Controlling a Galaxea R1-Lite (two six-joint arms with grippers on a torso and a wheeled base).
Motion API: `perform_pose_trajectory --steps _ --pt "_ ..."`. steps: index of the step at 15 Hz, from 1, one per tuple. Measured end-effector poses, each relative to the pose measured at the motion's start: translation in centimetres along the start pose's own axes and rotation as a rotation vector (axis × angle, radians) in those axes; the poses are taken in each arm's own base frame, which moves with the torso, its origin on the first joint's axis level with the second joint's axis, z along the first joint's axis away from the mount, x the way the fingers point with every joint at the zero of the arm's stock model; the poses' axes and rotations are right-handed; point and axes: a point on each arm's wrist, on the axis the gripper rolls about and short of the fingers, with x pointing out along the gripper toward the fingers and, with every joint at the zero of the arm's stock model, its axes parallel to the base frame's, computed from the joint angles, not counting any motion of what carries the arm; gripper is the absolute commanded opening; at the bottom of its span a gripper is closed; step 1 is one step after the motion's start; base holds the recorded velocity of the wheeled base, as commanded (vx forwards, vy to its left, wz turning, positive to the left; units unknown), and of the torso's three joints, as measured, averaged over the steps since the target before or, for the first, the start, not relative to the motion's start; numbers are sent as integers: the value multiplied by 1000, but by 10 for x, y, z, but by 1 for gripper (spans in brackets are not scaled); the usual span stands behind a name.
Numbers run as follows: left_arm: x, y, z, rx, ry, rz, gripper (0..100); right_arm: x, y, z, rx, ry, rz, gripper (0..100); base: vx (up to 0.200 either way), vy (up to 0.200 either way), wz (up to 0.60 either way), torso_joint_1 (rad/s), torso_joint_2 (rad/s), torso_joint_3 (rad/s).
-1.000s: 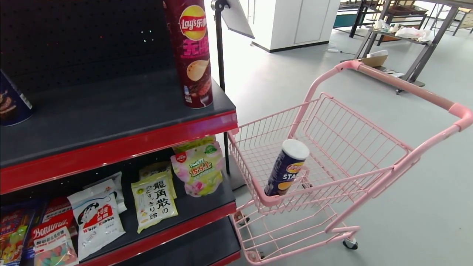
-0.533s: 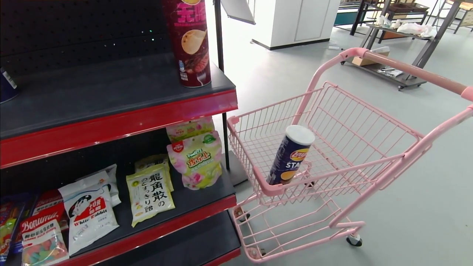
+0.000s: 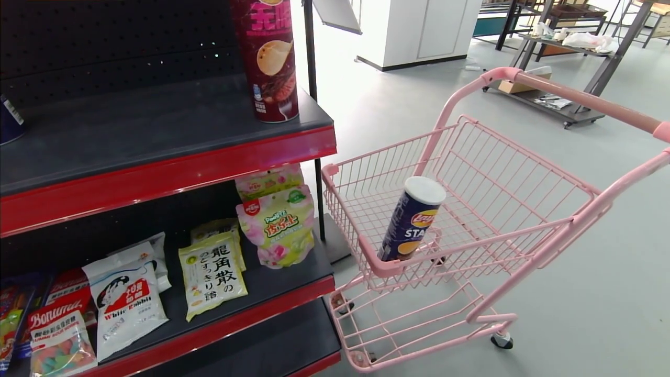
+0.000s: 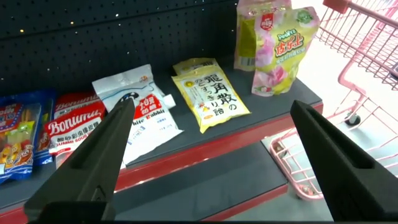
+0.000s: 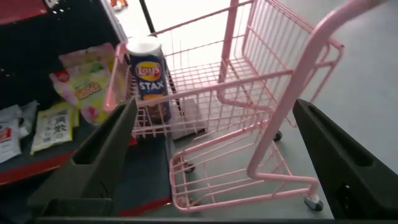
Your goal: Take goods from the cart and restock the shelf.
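Now both pincers are open wide and hold nothing, and the blue chip can sits in the cart.

Up close, the left pincer (image 4: 212, 104) hangs with its two dark fingers far apart in front of the lower shelf (image 3: 293, 283), and the right pincer (image 5: 216, 104) is spread just as wide in front of the pink cart (image 3: 377, 267). On the lower shelf a white bag (image 3: 128, 301) and a yellow bag (image 3: 212, 275) lie flat side by side, and a pink and green pouch (image 3: 277, 225) stands at the end by the cart. The blue chip can (image 3: 411, 220) has a white lid and leans in the basket corner nearest the shelf. Higher up, a dark red chip can (image 3: 269, 57) stands straight at the end of the upper shelf (image 3: 131, 141). Far behind is a white cabinet (image 3: 419, 29).
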Motion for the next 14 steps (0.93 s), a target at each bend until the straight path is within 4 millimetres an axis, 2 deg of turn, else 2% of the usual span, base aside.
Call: perform_pose_trajectory --steps 1,3,5,7,10,12,14 --pt "0 0 0 0 0 0 100 17 2 21 13 10 59 100 0 0 0 0 0 0" --pt "0 0 0 0 0 1 100 56 7 47 35 18 175 100 0 0 0 0 0 0" --pt "0 0 0 0 0 1 100 101 14 51 48 63 257 100 0 0 0 0 0 0" --pt "0 0 0 0 0 1 100 149 22 36 58 143 310 100 0 0 0 0 0 0" --pt "0 0 0 0 0 1 100 205 31 7 65 202 347 100 0 0 0 0 0 0" --pt "0 0 0 0 0 1 100 227 36 -15 68 263 365 100 0 0 0 0 0 0" --pt "0 0 0 0 0 1 100 241 42 -31 69 307 382 100 0 0 0 0 0 0"
